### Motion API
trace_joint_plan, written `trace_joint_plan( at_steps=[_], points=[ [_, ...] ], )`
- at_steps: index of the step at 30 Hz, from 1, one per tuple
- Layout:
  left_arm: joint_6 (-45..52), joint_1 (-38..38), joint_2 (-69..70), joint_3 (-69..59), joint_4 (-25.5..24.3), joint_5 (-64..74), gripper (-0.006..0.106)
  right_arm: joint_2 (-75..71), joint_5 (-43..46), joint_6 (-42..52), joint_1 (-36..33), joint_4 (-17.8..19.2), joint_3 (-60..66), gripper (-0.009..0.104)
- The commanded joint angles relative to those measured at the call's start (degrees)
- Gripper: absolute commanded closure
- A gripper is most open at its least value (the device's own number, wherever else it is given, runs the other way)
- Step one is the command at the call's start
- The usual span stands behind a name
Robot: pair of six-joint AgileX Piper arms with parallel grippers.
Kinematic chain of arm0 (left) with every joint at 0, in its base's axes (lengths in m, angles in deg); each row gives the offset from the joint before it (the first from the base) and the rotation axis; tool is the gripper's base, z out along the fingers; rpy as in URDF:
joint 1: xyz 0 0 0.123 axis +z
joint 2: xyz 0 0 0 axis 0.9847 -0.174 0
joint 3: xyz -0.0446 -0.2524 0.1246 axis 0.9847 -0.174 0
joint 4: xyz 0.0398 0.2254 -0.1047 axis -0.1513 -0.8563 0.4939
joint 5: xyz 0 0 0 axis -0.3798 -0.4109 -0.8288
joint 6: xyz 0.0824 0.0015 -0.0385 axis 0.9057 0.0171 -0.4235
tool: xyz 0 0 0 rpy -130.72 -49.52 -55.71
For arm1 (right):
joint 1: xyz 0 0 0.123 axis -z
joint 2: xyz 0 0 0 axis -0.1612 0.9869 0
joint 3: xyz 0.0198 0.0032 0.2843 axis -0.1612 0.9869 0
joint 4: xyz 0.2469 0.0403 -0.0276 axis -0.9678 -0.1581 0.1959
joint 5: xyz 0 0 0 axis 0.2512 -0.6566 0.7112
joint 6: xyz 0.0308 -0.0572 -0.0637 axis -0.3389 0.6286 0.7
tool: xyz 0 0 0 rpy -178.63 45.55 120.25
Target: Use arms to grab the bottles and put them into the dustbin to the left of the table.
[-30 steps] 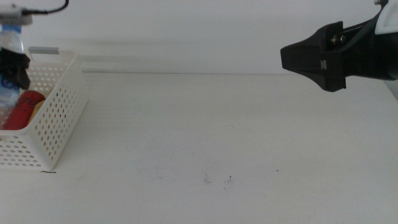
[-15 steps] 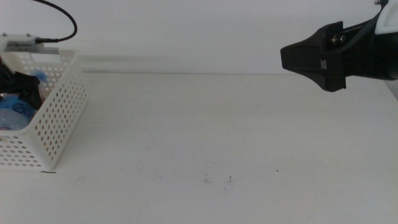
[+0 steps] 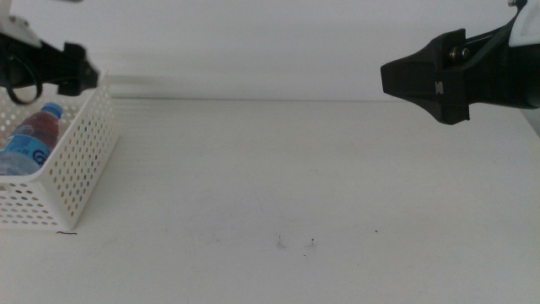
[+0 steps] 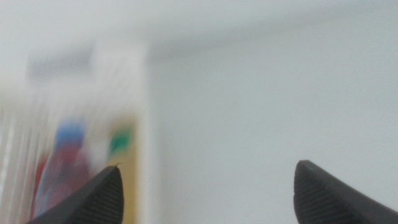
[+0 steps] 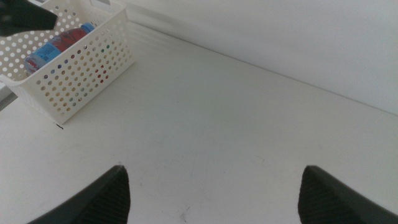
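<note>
White perforated dustbin (image 3: pixel 74 160); clear water bottle (image 3: pixel 29 142), blue cap, blue label; white tabletop (image 3: pixel 321 186), tiny dark specks; black right tool (image 3: pixel 384 78).

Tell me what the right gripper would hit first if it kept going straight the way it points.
Probably the table. The right gripper, fingers spread and empty, aims down at bare tabletop; the basket sits off to one side of that line.

Lab test bench: bare white table (image 3: pixel 295 186) against plain white wall (image 3: pixel 253 42), with only a perforated white dustbin (image 3: pixel 72 160) on it.
</note>
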Motion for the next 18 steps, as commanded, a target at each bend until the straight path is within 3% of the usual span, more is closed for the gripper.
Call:
trace_joint_plan(
  at_steps=[1, 5, 8, 18],
  points=[
    [3.32, -4.47, 10.33, -7.17, 3.71, -9.51, 0.007, -0.25, 0.46, 0.42, -0.02, 0.33, -0.35, 0.003],
    [4.84, -11.69, 24.59, -18.55, 5.47, -19.38, 0.007, -0.25, 0.46, 0.42, -0.02, 0.33, -0.35, 0.003],
    [4.03, -12.32, 30.83, -22.26, 5.01, -19.95, 0.007, -0.25, 0.46, 0.42, -0.02, 0.33, -0.35, 0.003],
    [2.60, -12.05, 33.34, -22.43, 5.63, -16.11, 0.007, -0.25, 0.46, 0.42, -0.02, 0.33, -0.35, 0.003]
  ],
)
